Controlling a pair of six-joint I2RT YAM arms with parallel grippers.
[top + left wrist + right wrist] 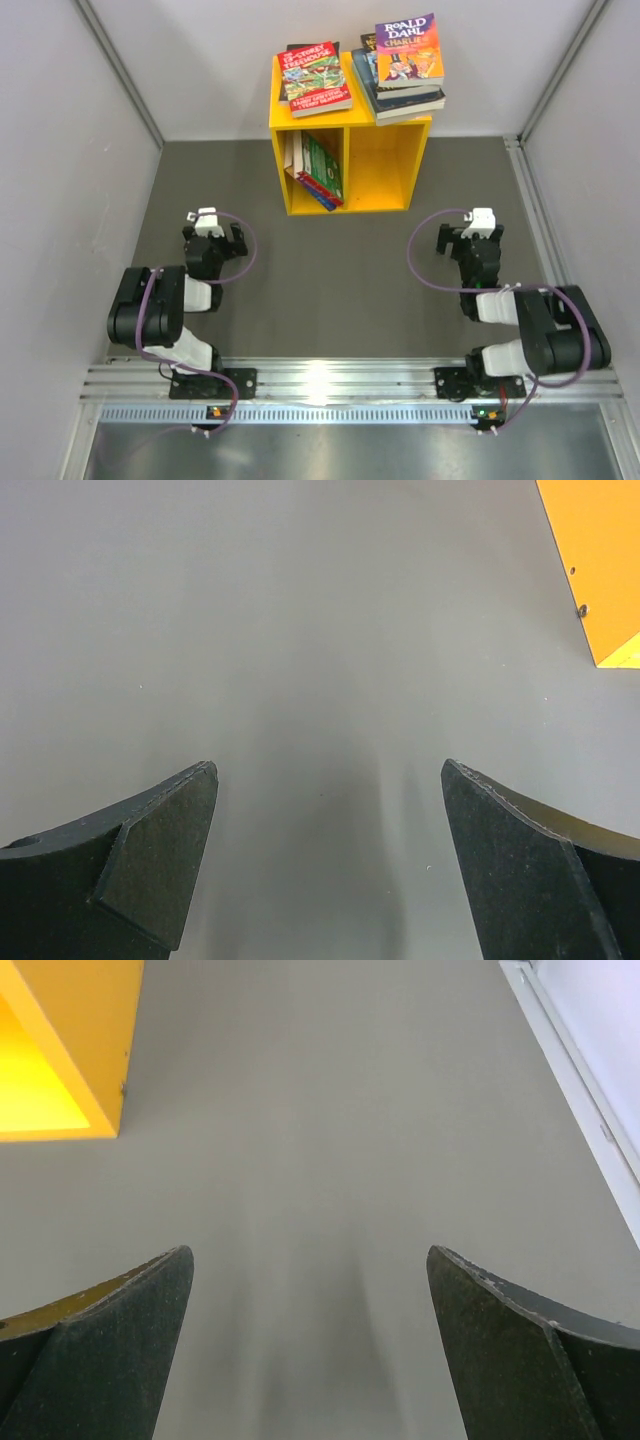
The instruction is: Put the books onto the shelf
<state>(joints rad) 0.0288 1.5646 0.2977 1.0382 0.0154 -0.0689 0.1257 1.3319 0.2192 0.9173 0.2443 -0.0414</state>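
Found the books [410, 55] piled in two stacks atop the shelf [380, 170] at the desk's [330, 290] far edge, with seemingly a few leaning in its left compartment, hence left hand [209, 218] and right hand [482, 220] spread open, empty, nearer the near edge.

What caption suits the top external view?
Left gripper and right gripper open before the yellow shelf; books stacked on top, more leaning in its left compartment.
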